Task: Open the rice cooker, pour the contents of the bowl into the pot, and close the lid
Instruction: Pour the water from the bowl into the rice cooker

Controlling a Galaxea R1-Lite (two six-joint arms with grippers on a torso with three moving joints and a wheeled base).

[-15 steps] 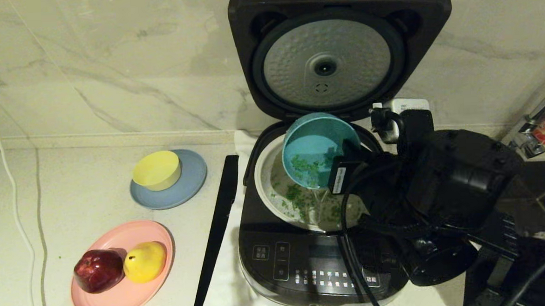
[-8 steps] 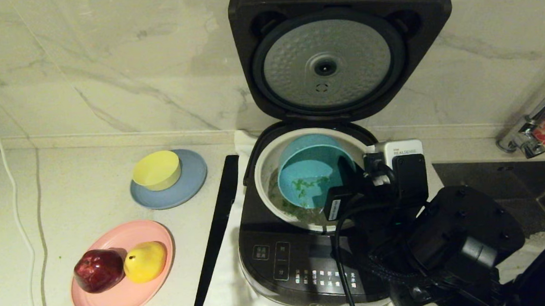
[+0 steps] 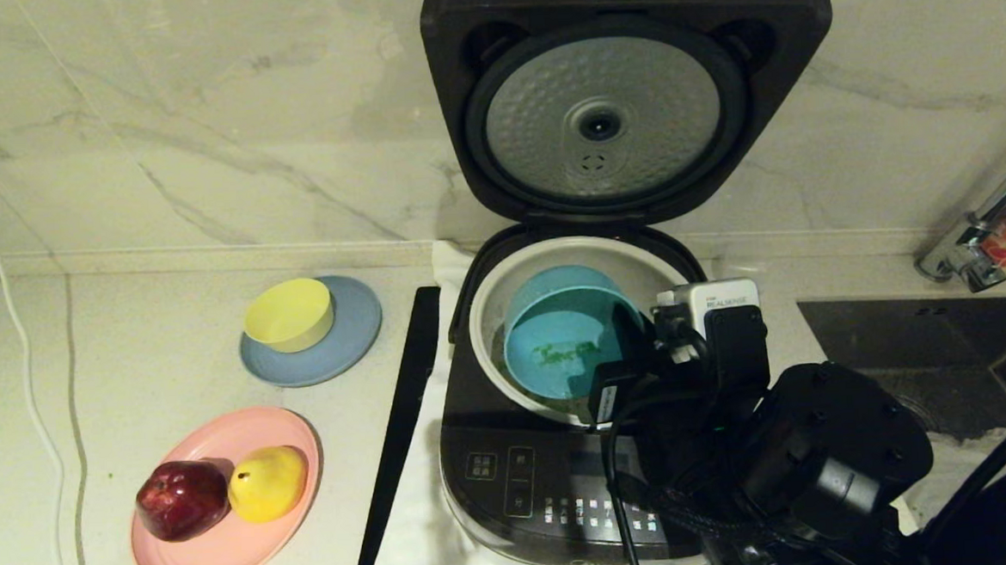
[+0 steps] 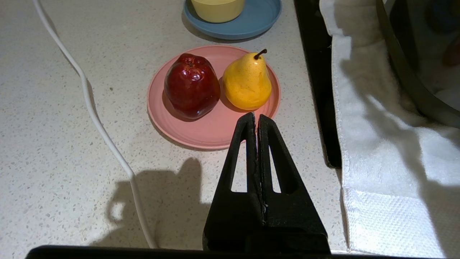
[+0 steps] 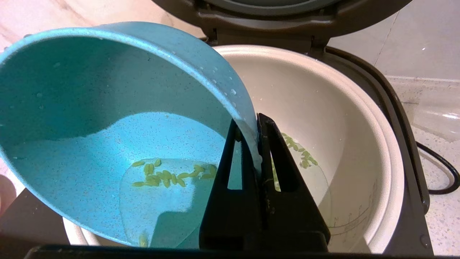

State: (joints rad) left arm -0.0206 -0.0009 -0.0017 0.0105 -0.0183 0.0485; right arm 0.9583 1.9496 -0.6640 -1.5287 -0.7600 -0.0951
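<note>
the rice cooker (image 3: pixel 563 451) stands on a white towel (image 4: pixel 377 144) on the worktop (image 3: pixel 154 361), and its lid (image 3: pixel 627 95) stands upright and open against the marble wall. the right gripper (image 5: pixel 256 124) holds the teal bowl (image 3: pixel 562 335) tilted over the cream pot (image 3: pixel 640 262); its jaws are closed on the rim of the bowl, one finger inside and one outside. a few green grains (image 5: pixel 169 176) lie with a little water in the bowl, and more grains lie on the bottom of the pot. the left gripper (image 4: pixel 256 117) hangs above the worktop just before the pink plate (image 4: pixel 212 133) with a red apple (image 4: pixel 191 86) and a yellow pear (image 4: pixel 247 81); its jaws are pressed together and hold nothing. a yellow bowl (image 3: pixel 289 313) sits on a grey-blue plate (image 3: pixel 355 333).
</note>
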